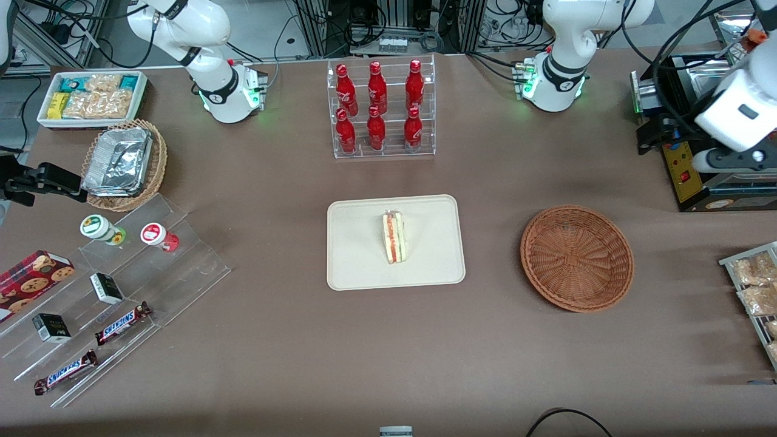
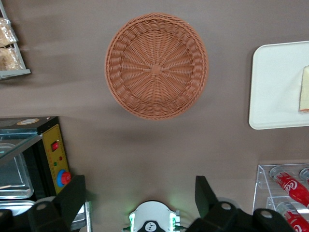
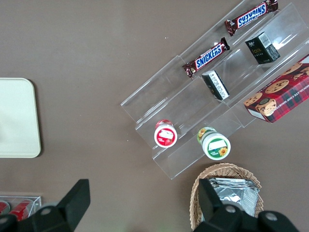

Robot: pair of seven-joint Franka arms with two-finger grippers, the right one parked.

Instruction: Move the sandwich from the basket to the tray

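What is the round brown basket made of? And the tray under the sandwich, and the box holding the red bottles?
The basket looks like woven wicker: reddish-brown strands spiral from its centre. The tray seems matte cream plastic or pressed fibre; hard to say which. The bottle rack looks like clear acrylic, since the table shows through. The gripper hangs open, high above the table beside the basket.

The gripper (image 2: 140, 200) hangs high above the brown table (image 2: 231, 154), fingers (image 2: 72, 198) spread wide, gripping nothing. Below lie the bare wicker basket (image 2: 157, 65) and, well apart, the tray (image 2: 275, 87) carrying the sandwich (image 2: 304, 89).
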